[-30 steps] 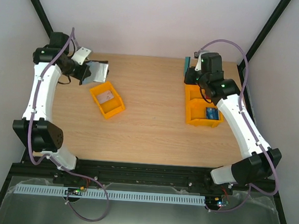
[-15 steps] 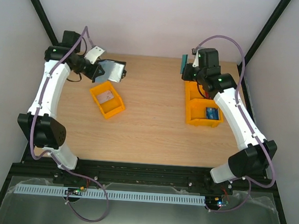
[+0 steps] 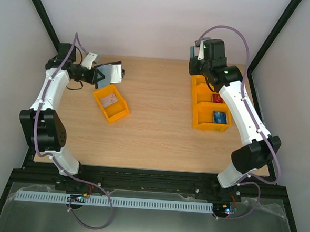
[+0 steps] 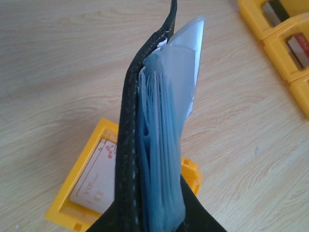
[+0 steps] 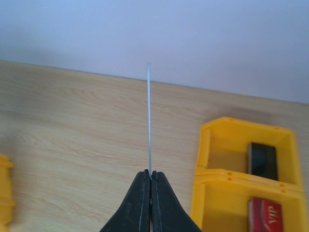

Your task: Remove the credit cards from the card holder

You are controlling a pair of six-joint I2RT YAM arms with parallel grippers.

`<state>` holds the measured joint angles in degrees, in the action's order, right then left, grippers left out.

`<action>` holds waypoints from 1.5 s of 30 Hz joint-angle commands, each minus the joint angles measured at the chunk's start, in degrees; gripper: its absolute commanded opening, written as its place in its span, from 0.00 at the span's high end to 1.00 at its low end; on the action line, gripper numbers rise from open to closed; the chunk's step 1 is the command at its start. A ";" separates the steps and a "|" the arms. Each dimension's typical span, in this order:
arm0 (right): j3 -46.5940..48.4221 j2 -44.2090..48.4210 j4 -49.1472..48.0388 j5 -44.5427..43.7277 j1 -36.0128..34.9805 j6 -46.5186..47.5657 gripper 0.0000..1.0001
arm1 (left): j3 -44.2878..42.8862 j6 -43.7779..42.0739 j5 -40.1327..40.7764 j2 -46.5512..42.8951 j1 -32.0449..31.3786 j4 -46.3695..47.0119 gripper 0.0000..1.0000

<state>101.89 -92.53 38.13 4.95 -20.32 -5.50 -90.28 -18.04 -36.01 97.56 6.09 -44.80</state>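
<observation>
Clamping the card holder [image 4: 129,145] edge-up in the left gripper [image 3: 98,74], fingers narrow on its base, aloft just behind the small orange tray [image 3: 111,106], blue sleeves fanned toward the right arm. Pinching one credit card [image 5: 148,121] in the tightly closed right gripper [image 5: 150,174], long axis straight out from the fingertips, above the far tray row [image 3: 209,121] — well apart from the holder.

Overhead looks down; close wrist views share the table [image 3: 159,127].
</observation>
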 commanded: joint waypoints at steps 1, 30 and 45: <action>2.11 -2.30 3.58 -9.32 0.01 4.27 0.98 | -2.54 4.25 -4.58 0.85 0.39 4.43 0.98; -8.77 -15.81 -6.35 -20.44 1.34 10.01 0.98 | 0.28 8.59 -4.16 -0.14 -3.10 2.70 0.98; -14.86 -21.41 -3.01 -16.64 4.15 14.25 0.98 | -1.86 8.86 -4.57 3.81 -2.75 2.58 0.98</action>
<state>89.23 -113.08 32.16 -13.19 -15.92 7.35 -90.26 -9.58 -39.59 100.27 2.92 -42.39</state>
